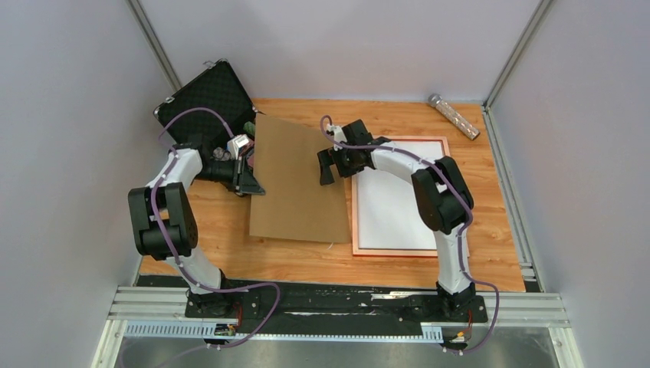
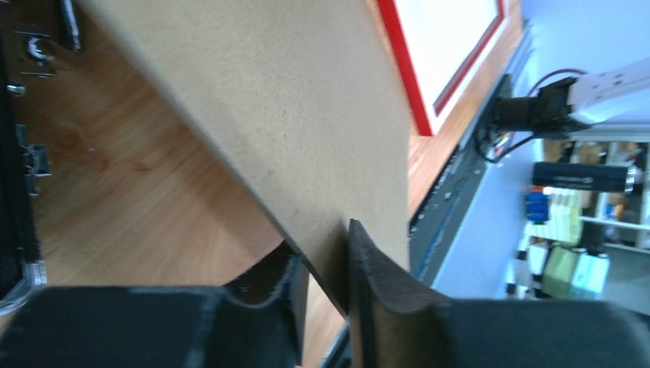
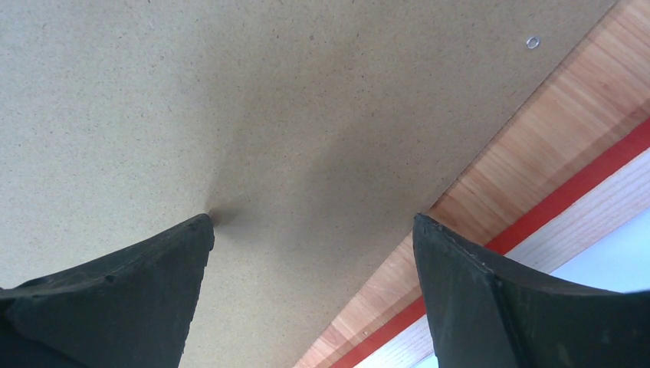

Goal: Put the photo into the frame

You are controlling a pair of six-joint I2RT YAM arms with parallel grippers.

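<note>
The frame (image 1: 398,251) lies flat on the right half of the wooden surface (image 1: 490,264). It is a thin-edged rectangle that looks pinkish-orange from above, while from my left wrist the frame (image 2: 406,84) is bright red. Inside its rim sits the photo (image 1: 395,199) with only a plain white side up, and no printed scene shows in any view. It fills the opening, its edges parallel to the rim.

I count one frame, one photo, one brown backing board (image 1: 295,184), one black case (image 1: 207,96) standing open at the far left corner, one silver cylinder (image 1: 454,116) at the far right, and my two arms.

My left end effector (image 1: 247,170) is closed on the backing board's left edge. In the left wrist view its fingers (image 2: 368,276) stand on either side of the thin edge, and the board slants up off the surface there. My right end effector (image 1: 328,165) is spread wide over the board's right edge and grips nothing. One fingertip (image 3: 195,230) meets the board's face, and the other hangs over the strip of surface just beside the frame's red rim.

Only the top view takes in the case, the cylinder and the whole frame. Only the left wrist view shows the board's edge passing between the fingers. Only the right wrist view picks out a small metal ring (image 3: 532,42) on the board near its edge.
</note>
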